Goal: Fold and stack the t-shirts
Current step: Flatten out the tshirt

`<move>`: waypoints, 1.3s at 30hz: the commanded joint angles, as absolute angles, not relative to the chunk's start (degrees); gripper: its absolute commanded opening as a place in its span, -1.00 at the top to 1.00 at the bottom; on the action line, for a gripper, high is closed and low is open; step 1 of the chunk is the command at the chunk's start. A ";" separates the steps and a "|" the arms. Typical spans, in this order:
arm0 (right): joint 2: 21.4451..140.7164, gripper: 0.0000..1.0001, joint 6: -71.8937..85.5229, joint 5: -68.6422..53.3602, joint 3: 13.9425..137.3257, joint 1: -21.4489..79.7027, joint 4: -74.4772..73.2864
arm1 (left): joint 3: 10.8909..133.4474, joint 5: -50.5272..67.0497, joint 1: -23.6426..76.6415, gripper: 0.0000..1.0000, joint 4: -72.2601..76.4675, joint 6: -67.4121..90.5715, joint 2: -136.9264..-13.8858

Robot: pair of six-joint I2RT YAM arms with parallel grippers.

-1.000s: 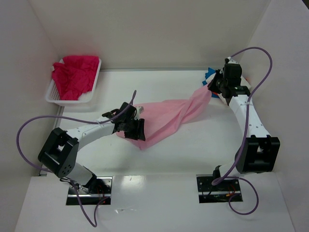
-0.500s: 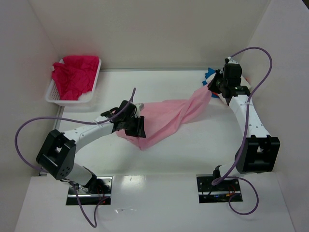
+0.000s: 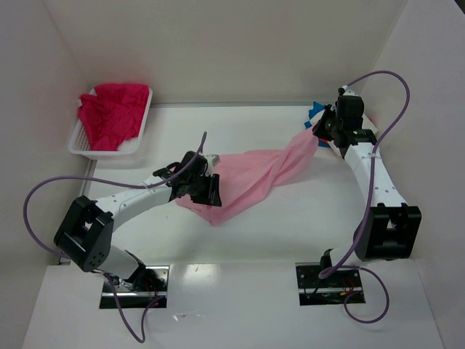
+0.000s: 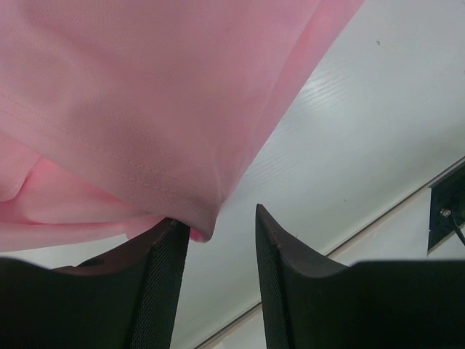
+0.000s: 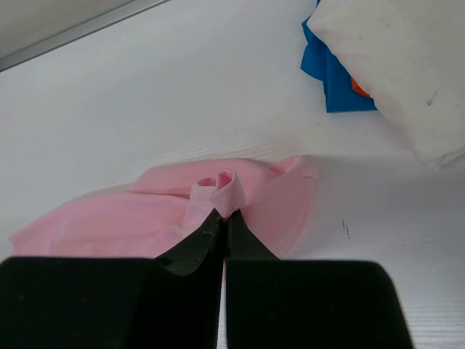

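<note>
A light pink t-shirt (image 3: 251, 178) is stretched, twisted, across the table between the two arms. My right gripper (image 3: 323, 131) is shut on a rolled bit of its edge (image 5: 227, 187) at the far right, jaws pressed together (image 5: 225, 211). My left gripper (image 3: 207, 190) sits at the shirt's near left end. In the left wrist view its jaws (image 4: 218, 216) stand open with bare table between them. A hemmed corner of the pink t-shirt (image 4: 145, 109) hangs just over the tip of the left finger (image 4: 163, 276).
A white lattice basket (image 3: 80, 149) at the back left holds a crumpled magenta-red t-shirt (image 3: 112, 116). Beside the right gripper lie folded t-shirts: white (image 5: 392, 65) over blue (image 5: 330, 73) and orange (image 5: 360, 87). White walls enclose the table on three sides.
The left gripper's jaws have narrowed a little and the arm has shifted slightly towards the shirt. The right arm and its grip have not moved.
</note>
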State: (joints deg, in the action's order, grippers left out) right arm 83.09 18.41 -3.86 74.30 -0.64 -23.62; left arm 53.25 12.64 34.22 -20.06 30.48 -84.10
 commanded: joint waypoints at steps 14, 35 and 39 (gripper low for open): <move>82.62 1.00 18.63 -3.52 74.09 -1.05 -21.97 | 58.82 8.53 34.72 1.00 -24.41 31.46 -81.38; 91.10 1.00 19.69 -3.78 113.75 -3.44 -24.52 | 98.66 0.53 4.70 1.00 -19.16 24.07 -78.89; 88.60 1.00 20.21 -3.78 116.54 -5.72 -24.52 | 107.91 -1.58 2.46 1.00 -19.43 23.20 -82.18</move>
State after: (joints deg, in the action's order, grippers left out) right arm 91.07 19.89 -4.61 112.90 -3.22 -25.70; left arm 98.69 1.23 4.32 -22.55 26.40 -80.34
